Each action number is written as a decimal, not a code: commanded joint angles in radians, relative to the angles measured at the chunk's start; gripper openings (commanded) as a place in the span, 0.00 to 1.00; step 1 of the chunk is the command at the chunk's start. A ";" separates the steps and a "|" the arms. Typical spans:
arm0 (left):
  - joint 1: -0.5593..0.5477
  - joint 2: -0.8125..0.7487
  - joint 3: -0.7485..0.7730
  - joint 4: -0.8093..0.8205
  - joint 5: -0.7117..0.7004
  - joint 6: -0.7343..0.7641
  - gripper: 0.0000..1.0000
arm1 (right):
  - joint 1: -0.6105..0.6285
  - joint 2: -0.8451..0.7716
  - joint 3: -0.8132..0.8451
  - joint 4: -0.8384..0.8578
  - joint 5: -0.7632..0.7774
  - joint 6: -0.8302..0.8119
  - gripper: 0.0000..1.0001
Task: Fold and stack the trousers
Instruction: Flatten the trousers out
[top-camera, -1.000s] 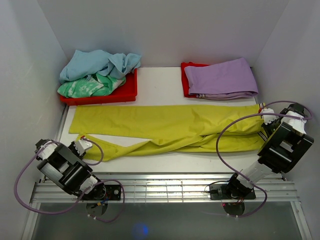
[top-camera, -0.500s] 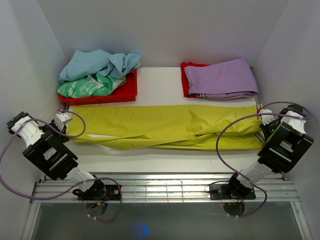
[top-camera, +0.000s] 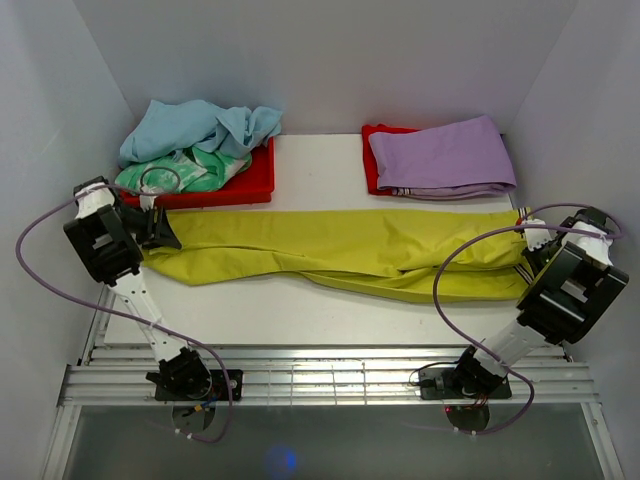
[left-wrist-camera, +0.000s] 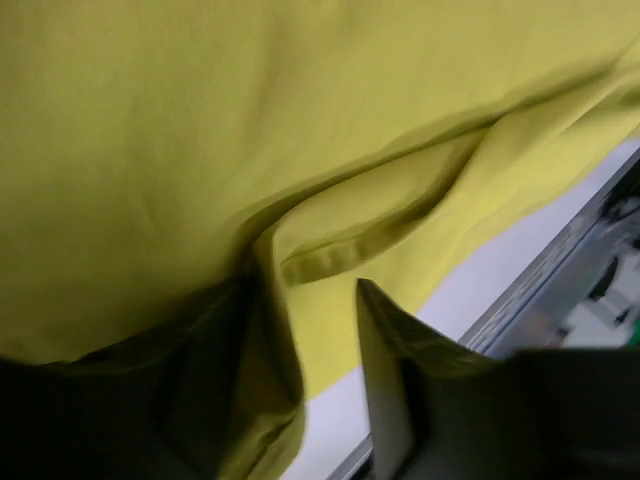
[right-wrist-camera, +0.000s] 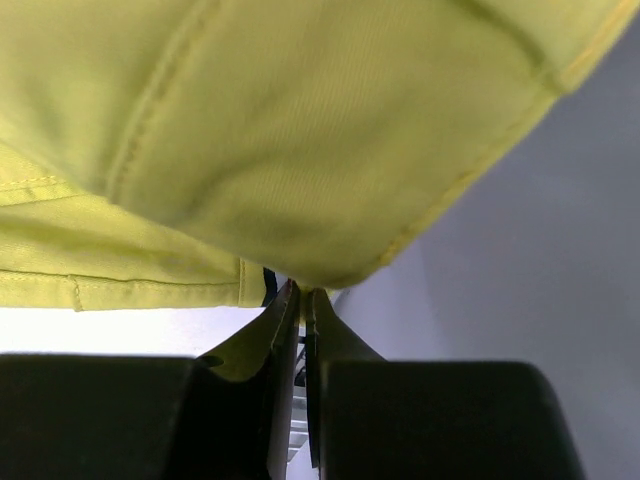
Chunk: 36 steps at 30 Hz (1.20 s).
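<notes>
Two end corners seem the sensible holds: the trousers (top-camera: 330, 245), lying lengthwise across the table (top-camera: 300, 320), look light and limp. The right gripper (right-wrist-camera: 300, 295) pinches their right end; the left gripper (left-wrist-camera: 305, 290) gapes over the left.

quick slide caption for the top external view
Yellow trousers laid lengthwise across the table, left gripper at one end, right gripper pinching the other

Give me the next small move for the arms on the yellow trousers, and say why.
Probably lift the left gripper clear of the leg end. Its fingers look apart in the wrist view, the yellow trousers lie doubled lengthwise on the table, and the right gripper is pinching the opposite corner, so that end should hold.
</notes>
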 joint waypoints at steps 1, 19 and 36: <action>0.002 -0.023 0.055 0.021 -0.039 -0.112 0.64 | -0.008 -0.010 0.036 0.045 0.039 -0.030 0.08; 0.025 -0.871 -0.867 0.469 -0.154 0.591 0.90 | -0.005 -0.022 0.039 0.016 -0.019 -0.016 0.08; -0.021 -0.707 -1.027 0.618 -0.197 0.661 0.52 | -0.005 -0.019 0.026 0.023 -0.022 -0.013 0.08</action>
